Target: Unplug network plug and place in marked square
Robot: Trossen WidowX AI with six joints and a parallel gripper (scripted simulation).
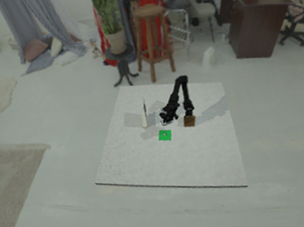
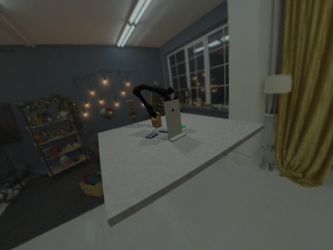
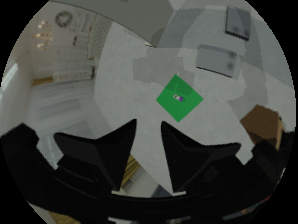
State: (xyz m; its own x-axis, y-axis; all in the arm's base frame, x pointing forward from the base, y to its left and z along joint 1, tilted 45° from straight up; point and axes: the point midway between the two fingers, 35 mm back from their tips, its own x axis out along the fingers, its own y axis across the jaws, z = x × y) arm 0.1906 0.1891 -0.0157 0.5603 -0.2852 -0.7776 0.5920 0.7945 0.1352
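While we hover, one plug on one green square, axis unclear, claw part spread, pinching nothing.

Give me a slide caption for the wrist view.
Partly open gripper above the green square, where the plug lies.

The gripper hangs in open air above the table; the upright panel (thin, white) and a brown block stand near.
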